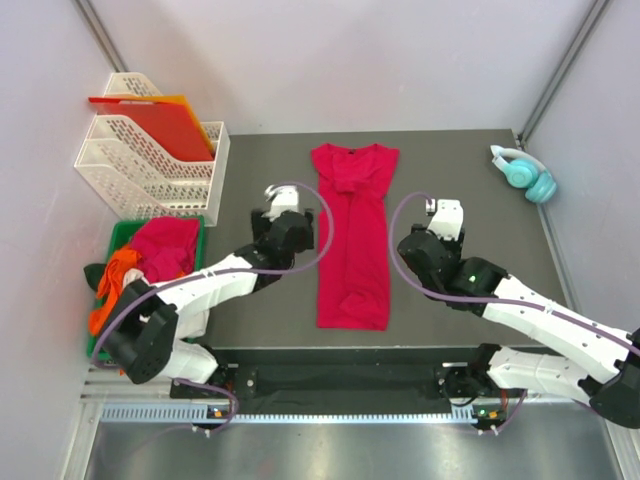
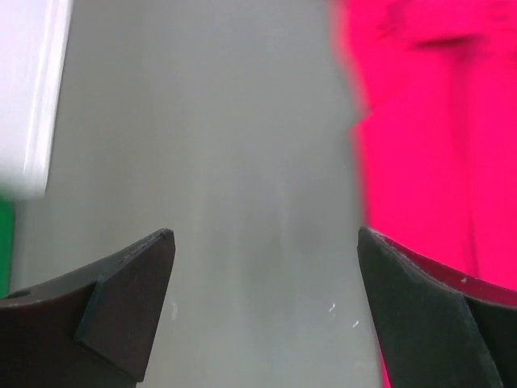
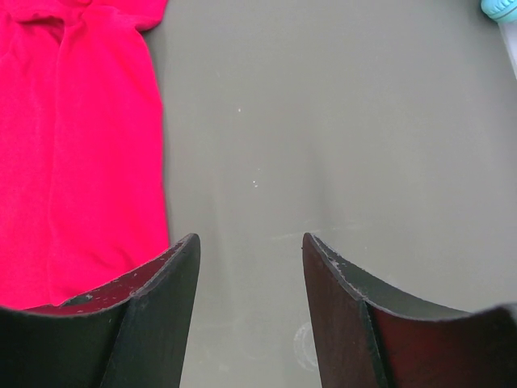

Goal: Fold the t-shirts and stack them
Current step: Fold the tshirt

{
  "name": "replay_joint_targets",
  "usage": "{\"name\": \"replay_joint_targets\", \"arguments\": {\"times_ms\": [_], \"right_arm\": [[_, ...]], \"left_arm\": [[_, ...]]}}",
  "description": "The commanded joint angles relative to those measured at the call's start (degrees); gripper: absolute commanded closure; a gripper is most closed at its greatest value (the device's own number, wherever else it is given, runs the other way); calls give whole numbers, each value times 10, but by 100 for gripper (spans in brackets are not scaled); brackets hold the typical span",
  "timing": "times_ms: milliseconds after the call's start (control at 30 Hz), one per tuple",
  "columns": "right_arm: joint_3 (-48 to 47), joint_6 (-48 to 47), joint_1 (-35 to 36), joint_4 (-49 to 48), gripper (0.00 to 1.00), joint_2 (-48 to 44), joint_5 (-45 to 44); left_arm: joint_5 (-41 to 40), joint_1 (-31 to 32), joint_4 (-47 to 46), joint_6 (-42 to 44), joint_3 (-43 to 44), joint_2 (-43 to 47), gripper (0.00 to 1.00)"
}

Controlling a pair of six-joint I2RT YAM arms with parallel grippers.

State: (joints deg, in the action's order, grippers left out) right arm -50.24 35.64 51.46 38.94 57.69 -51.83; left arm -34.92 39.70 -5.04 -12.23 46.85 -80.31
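- Crimson t-shirt (image 1: pixel 352 240) lies flat as a long narrow strip, sleeves folded in, neck at its far end
- Left gripper (image 2: pixel 266 242) hovers just left of the crimson t-shirt, spread wide, holding nothing
- Right gripper (image 3: pixel 250 242) is just right of it, jaws apart, empty
- Other t-shirts (image 1: pixel 150 262) are heaped well to its left

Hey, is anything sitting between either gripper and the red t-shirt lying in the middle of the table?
Nothing visible. The left gripper and right gripper are on either side of the crimson t-shirt, with only bare table between each and the cloth's edge.
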Motion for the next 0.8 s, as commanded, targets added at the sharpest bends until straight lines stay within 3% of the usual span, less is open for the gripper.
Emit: {"name": "replay_joint_targets", "arguments": {"times_ms": [0,67,100,133,233,333,400,600,767], "right_arm": [[-10,12,-6,-6,45,-6,-19],[-2,13,-6,-7,45,-10,-18],[1,11,-6,-13,45,-11,-18],[4,11,-6,-14,45,-10,-19],[10,12,-6,-18,45,-3,-20],[19,22,-5,-18,45,4,-10],[30,22,-4,-25,45,6,17],[73,36,4,-44,50,-7,76],[96,46,7,-44,50,-19,83]], "left_arm": [[-151,-22,273,-429,-1,12,5],[-63,12,259,-346,19,9,11],[-94,46,290,-345,34,-5,11],[-138,124,310,-340,67,-17,9],[-226,223,424,-346,159,-85,1],[-200,247,573,-428,257,-174,1],[-163,255,605,-463,278,-222,1],[-40,278,438,-453,151,-151,2],[-18,279,398,-472,99,-110,17]]}}
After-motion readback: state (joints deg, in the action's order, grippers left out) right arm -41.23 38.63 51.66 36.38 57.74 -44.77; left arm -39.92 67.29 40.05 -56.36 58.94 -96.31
